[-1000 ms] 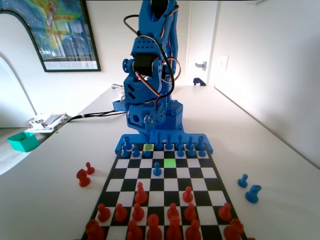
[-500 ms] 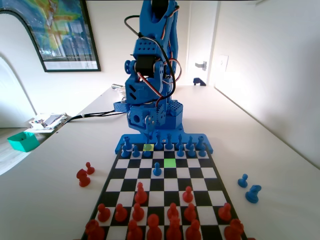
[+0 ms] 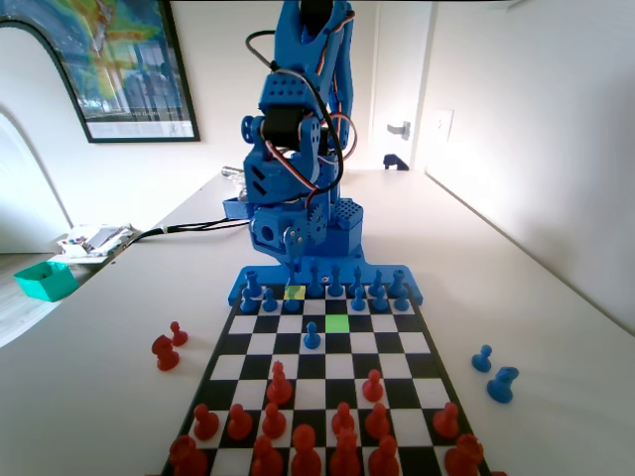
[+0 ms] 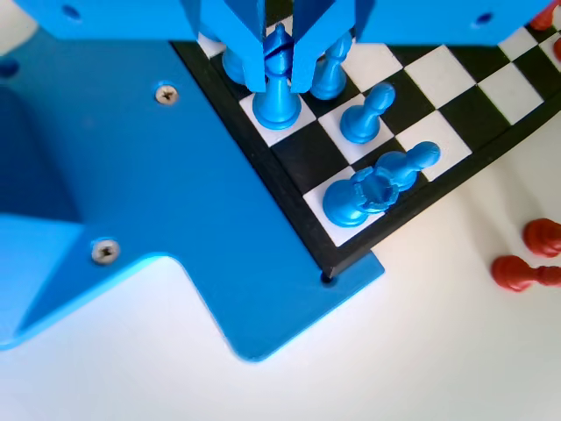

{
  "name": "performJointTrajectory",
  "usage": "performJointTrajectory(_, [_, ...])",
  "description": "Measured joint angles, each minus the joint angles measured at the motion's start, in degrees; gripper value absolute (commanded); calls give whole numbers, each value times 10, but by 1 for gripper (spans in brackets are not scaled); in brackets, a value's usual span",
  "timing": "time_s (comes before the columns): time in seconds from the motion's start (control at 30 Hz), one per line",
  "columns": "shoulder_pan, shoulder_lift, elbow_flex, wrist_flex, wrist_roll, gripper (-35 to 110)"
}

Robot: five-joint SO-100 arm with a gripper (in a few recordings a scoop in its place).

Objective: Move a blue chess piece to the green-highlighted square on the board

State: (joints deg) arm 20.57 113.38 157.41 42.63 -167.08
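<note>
In the wrist view the slim blue chess piece (image 4: 279, 103) with a knobbed top stands on a white square in the board's (image 4: 491, 88) back row. My gripper (image 4: 279, 81) is down around it, one jaw pressed against each side of its head. In the fixed view the gripper (image 3: 295, 266) is low over the blue back row, just above the pale yellow square (image 3: 295, 292). The green-highlighted square (image 3: 337, 322) lies two rows nearer the camera and two columns to the right, with nothing on it. The piece itself is hidden behind the gripper in this view.
Blue pieces crowd the held piece: a pawn (image 4: 366, 112) and a castellated piece (image 4: 368, 191) beside it. A lone blue pawn (image 3: 312, 337) stands near the green square. Red pieces (image 3: 298, 436) fill the near rows. Captured pieces lie off-board, blue (image 3: 496, 375) right, red (image 3: 165, 349) left.
The arm's upper joints shifted slightly left and up in the fixed view; the gripper stays low over the back row. No pieces on the board have moved.
</note>
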Motion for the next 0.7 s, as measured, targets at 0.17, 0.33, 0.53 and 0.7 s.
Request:
performJointTrajectory(0.17, [0, 0, -56, 77, 0, 1])
performJointTrajectory(0.33, [8, 0, -130, 161, 0, 1])
performJointTrajectory(0.53, [0, -4, -249, 281, 0, 1])
performJointTrajectory(0.7, [-25, -40, -369, 417, 52, 1])
